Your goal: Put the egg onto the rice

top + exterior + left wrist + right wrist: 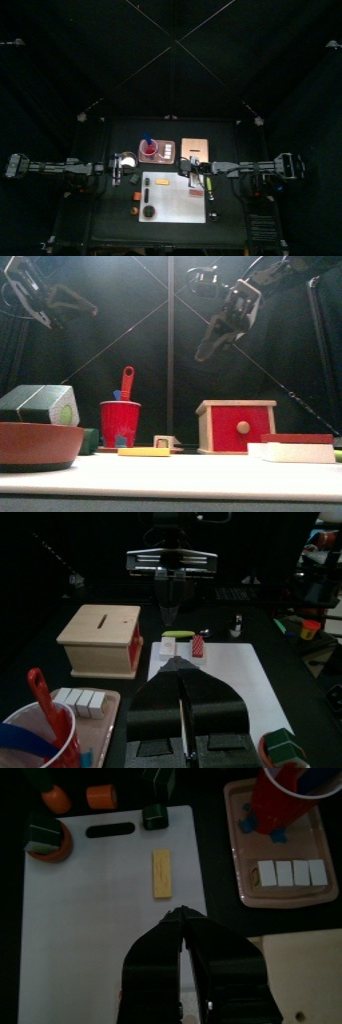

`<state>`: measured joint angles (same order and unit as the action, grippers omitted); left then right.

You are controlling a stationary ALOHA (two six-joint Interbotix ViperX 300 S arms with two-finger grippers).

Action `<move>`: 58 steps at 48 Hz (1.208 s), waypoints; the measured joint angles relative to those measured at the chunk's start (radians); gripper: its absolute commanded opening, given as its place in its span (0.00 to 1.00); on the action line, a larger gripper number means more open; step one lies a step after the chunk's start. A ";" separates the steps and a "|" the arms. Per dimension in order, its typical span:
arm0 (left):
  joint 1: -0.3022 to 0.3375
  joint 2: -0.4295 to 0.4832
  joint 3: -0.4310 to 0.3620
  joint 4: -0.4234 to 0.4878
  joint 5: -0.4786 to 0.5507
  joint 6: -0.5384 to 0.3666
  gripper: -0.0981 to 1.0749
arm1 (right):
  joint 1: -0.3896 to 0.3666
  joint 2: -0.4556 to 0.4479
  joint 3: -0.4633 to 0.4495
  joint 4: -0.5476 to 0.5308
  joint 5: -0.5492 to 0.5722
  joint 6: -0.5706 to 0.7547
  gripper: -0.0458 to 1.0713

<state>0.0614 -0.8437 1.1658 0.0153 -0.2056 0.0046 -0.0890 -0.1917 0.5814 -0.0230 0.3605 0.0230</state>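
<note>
The egg (160,873) is a pale-yellow flat bar lying on the white cutting board (94,928); it also shows in the front view (143,452). The rice (287,871) is a white block on the board, beside the red-topped one, also in the left wrist view (80,699). My right gripper (174,918) is shut and empty, raised above the board (214,346), with the egg just beyond its tips. My left gripper (185,677) is shut and empty, raised at the board's back left, near the tray (123,168).
A red cup (120,421) with a red spoon stands on the tray. A wooden box (238,426) stands behind the board. A yellow-green stick (178,634), a red piece (199,645), orange pieces (99,795) and a green-black piece (48,836) lie around the board. A brown bowl (34,444) sits front left.
</note>
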 measured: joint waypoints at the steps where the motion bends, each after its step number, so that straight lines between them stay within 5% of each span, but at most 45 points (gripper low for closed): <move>1: 0.000 0.000 0.000 0.000 0.002 0.000 0.09 | 0.000 0.018 -0.011 0.000 0.000 0.000 0.10; 29: 0.052 -0.083 0.067 0.005 0.002 0.003 0.09 | 0.002 0.391 -0.304 -0.023 0.164 -0.003 0.15; 35: 0.063 -0.084 0.071 0.026 0.003 0.003 0.09 | 0.002 0.422 -0.347 -0.025 0.193 -0.005 0.32; 48: 0.069 -0.084 0.078 0.055 0.023 0.003 0.09 | 0.009 0.479 -0.403 0.003 0.267 0.006 0.92; 58: 0.077 -0.087 0.092 0.057 0.028 0.002 0.09 | 0.023 0.503 -0.420 0.005 0.270 0.011 0.93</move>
<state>0.1381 -0.9311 1.2579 0.0721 -0.1779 0.0061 -0.0660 0.3114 0.1611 -0.0184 0.6305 0.0337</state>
